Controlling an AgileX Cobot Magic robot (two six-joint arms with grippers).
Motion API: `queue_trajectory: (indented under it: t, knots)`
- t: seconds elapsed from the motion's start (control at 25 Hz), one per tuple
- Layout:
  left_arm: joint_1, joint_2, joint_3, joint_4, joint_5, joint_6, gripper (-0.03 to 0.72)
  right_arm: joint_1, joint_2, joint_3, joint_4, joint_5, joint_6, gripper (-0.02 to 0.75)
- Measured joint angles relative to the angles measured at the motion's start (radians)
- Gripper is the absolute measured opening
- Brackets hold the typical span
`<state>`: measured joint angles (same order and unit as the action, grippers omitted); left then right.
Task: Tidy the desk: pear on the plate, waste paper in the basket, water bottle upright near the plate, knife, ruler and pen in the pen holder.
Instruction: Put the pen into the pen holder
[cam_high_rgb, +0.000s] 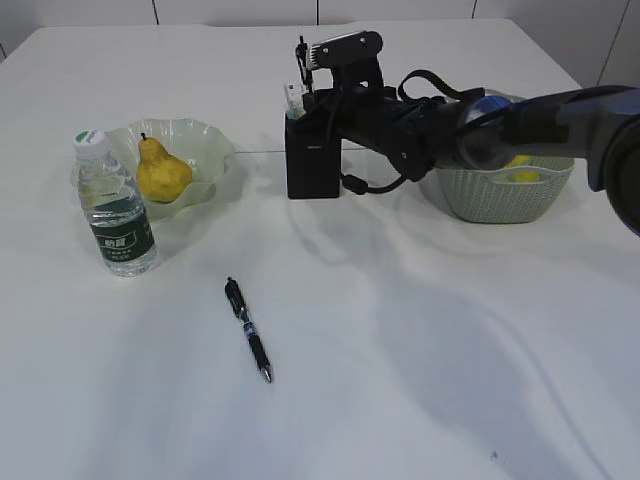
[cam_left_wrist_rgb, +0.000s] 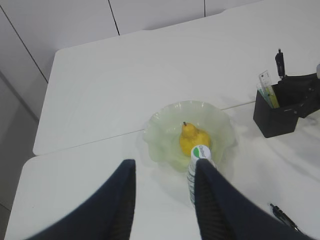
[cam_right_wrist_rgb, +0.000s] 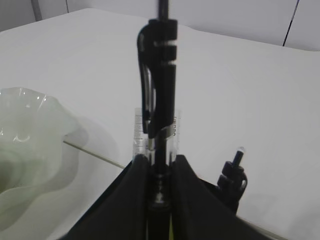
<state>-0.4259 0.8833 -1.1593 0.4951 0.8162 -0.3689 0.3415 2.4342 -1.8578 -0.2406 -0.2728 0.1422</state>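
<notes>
Right now the right gripper (cam_right_wrist_rgb: 159, 172) is clamping a black pen (cam_right_wrist_rgb: 159, 90) upright between its fingers, holding it over the pen holder (cam_high_rgb: 312, 160), where the clear ruler (cam_left_wrist_rgb: 268, 87) is already standing. Just behind that arm the basket (cam_high_rgb: 500, 195) is sitting on the desk (cam_high_rgb: 400, 350) with something yellow inside, though what it is cannot be made out. Further left, the pear (cam_high_rgb: 162, 172) is resting on the plate (cam_high_rgb: 205, 150), and the water bottle (cam_high_rgb: 114, 215) is standing upright just in front of the plate's near edge. A second pen (cam_high_rgb: 248, 329) is lying flat on the bare tabletop, well apart from everything else. The left gripper (cam_left_wrist_rgb: 165, 172) is held high and well back from the bottle and plate with its jaws apart and nothing between them; one finger is overlapping the bottle's cap in the left wrist view.
</notes>
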Motion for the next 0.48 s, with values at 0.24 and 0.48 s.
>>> queue_trajectory:
  t: [0.24,0.48]
  knots:
    - [0.0,0.0,0.0,0.0,0.0,0.0,0.274,0.0,0.002,0.0,-0.002,0.0,0.0,0.104]
    - [0.0,0.0,0.0,0.0,-0.001,0.0,0.274,0.0,0.002,0.0,-0.008,0.002,0.0,0.164]
